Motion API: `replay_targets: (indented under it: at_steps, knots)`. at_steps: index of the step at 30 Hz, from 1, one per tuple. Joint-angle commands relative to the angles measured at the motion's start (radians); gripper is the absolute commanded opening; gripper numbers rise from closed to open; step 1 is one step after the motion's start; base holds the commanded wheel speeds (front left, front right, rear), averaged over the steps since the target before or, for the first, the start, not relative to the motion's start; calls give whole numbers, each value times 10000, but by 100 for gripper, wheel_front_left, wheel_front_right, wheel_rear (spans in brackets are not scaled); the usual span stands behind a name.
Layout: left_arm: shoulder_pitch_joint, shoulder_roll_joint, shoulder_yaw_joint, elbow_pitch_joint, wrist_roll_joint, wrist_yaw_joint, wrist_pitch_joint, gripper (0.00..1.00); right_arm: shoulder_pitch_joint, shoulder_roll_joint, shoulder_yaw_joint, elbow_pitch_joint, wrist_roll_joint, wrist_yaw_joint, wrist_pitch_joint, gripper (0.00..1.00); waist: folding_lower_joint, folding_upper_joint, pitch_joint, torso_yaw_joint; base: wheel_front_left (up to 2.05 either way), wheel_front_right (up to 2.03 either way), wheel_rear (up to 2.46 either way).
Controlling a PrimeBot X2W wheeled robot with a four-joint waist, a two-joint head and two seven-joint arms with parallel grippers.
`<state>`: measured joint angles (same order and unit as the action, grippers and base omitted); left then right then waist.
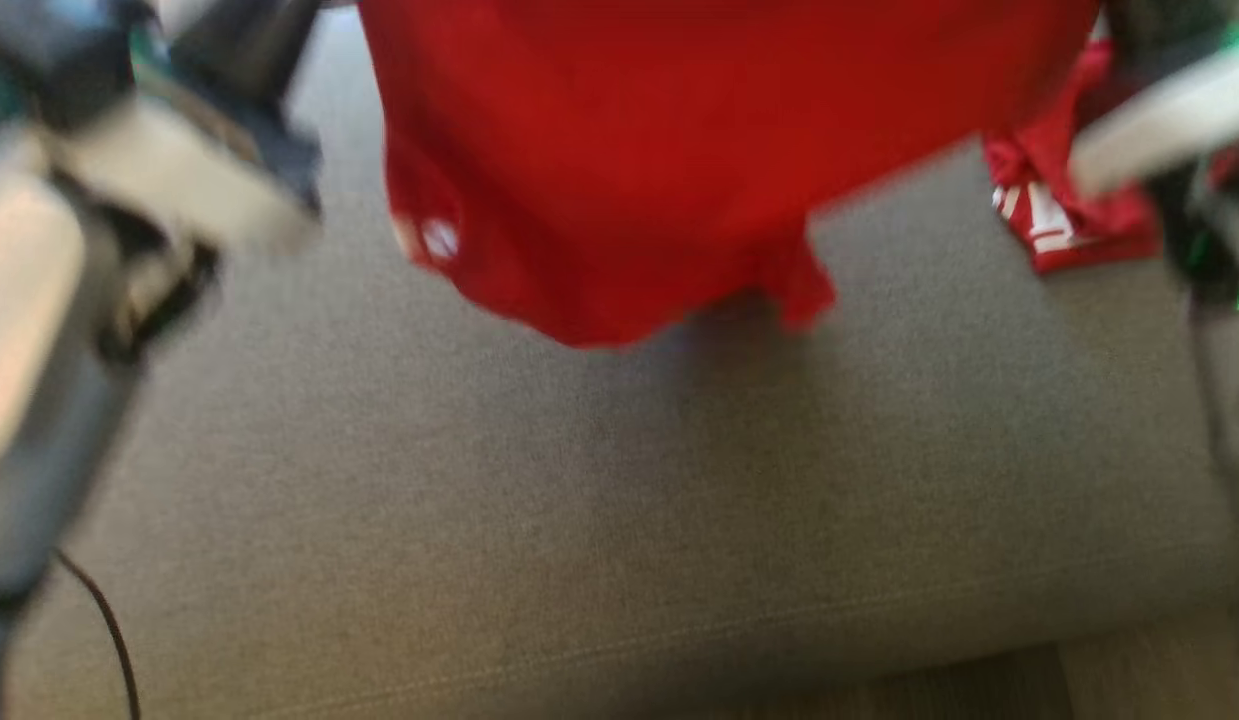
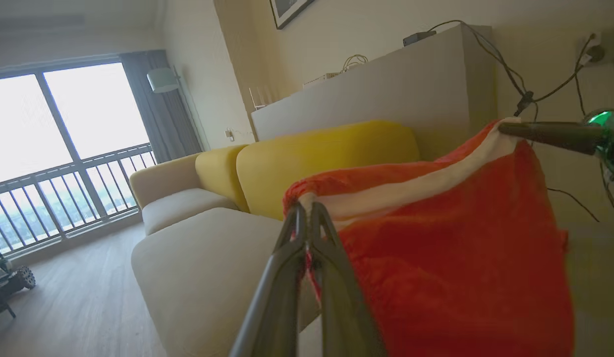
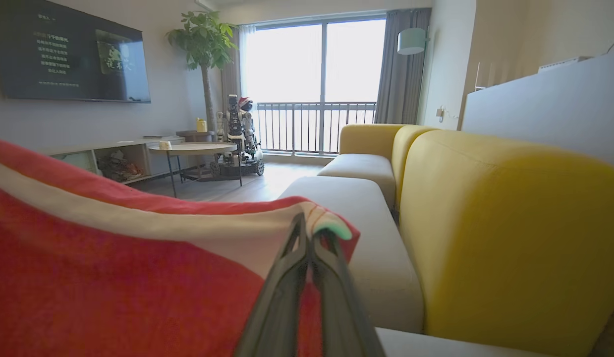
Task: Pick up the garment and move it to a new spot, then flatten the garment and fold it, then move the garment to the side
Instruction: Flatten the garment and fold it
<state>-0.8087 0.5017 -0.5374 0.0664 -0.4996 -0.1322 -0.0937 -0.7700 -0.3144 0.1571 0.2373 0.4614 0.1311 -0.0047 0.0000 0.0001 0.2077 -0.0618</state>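
While the red garment (image 1: 619, 170) hangs spread in the air above the grey seat cushion (image 1: 619, 520), we judge the first step (lifting it and carrying it to a new spot) to be in hand. Its white-banded upper edge is stretched between our two pincers, and its lower hem appears to dangle clear of the cushion, over the far half of the seat. Our left gripper (image 2: 306, 213) has its fingers pressed together on one corner of that band. Our right gripper (image 3: 309, 230) is clamped on the other corner, with cloth pinched between its fingers. The head view is blurred, so we cannot tell how taut the cloth is. To the right and farther off, a second red cloth (image 1: 1069, 220) with white lettering lies bunched on the seat, and the yellow backrest (image 3: 510, 223) rises beyond. Next, we think, the move calls for lowering both arms together over the open near part of the cushion, band held stretched, so the hem lands first and the body lays out flat — well apart from the other cloth — before either pincer lets go.
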Motion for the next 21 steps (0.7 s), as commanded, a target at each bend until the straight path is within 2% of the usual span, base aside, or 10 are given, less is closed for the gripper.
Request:
replay_targets:
  at_steps: [1,4,8,11,13,16,21]
  knots:
    - [-1033,526,298,41,180,17,-83,0,-717,25,187,12,-157,-4,-104,0,0,-1,613,-131,0,0,0]
    - [-2943,620,-331,1341,802,16,-632,0,-2565,312,324,1303,-541,-4,-761,0,0,-1,1300,-298,0,0,0]
    - [-5084,400,-501,3035,1925,83,-1440,0,-4638,757,213,2901,-1225,-4,-2049,0,0,-1,2116,-491,0,0,0]
    - [-6339,206,-334,3621,2763,502,-1658,0,-5838,897,-153,3446,-1805,-4,-2485,0,0,-1,2693,-455,0,0,0]
    - [-6836,98,-43,3130,3206,795,-1672,0,-6359,950,-563,3288,-2056,-4,-2554,0,0,-1,3054,-336,0,0,0]
    - [-6457,32,421,2110,3434,952,-1676,0,-6280,987,-946,2325,-2287,-4,-2565,0,0,-1,3386,-66,0,0,0]
    - [-3946,118,467,978,3438,484,-1679,0,-4138,794,-231,1611,-1995,-4,-2568,0,0,-1,3298,256,0,0,0]
